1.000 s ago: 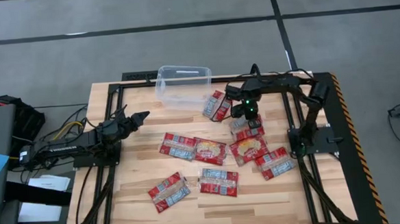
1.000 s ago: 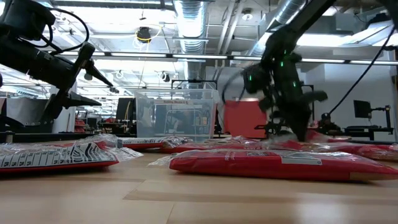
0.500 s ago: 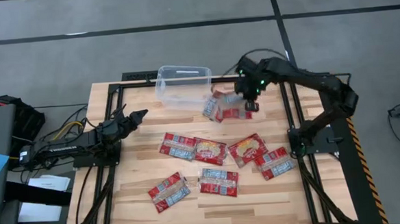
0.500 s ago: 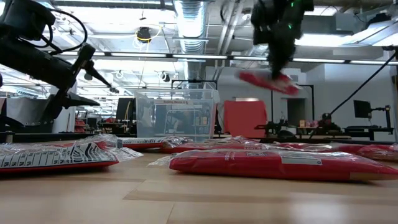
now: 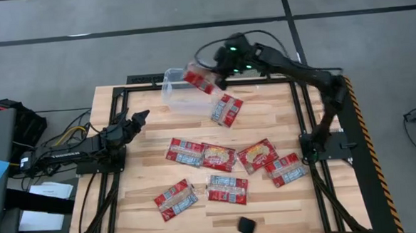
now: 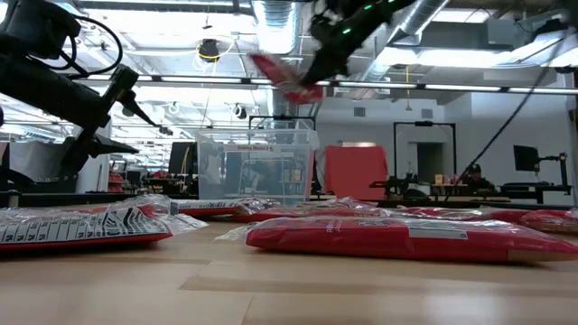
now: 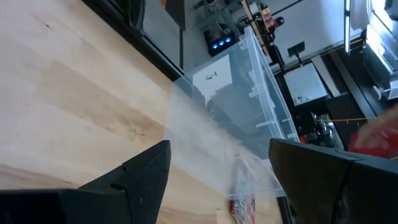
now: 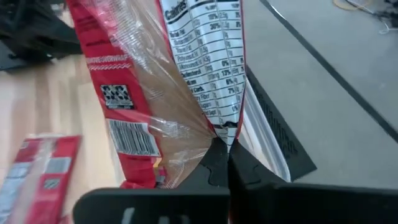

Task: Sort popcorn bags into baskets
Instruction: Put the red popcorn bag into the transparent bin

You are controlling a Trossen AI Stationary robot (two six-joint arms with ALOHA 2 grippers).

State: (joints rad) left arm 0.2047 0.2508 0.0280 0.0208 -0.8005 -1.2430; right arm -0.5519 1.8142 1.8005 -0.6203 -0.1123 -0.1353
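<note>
Step in hand: carrying one packet to the bin; judged the delivery stage, not yet released.
Right gripper (image 5: 218, 72): raised above the far side of the table, fingers clamped on the carried bag (image 5: 200, 80).
Carried bag: pinched at one edge, hanging tilted over the bin's right rim, well above its floor in the low view.
Bin (image 5: 182, 96): clear plastic, at the table's far edge; appears empty.
Next move: likely bring the bag further over the bin's middle, then part the fingers.
Left gripper (image 5: 138, 119): waiting near the left edge, fingers spread, holding nothing.
Loose bags (image 5: 203, 157): seven lie on the wooden table (image 5: 147, 177).
Nearest bag (image 5: 226, 110): just beside the bin's right corner.
Obstruction: none seen; the bin's rim may catch the dangling bag.
</note>
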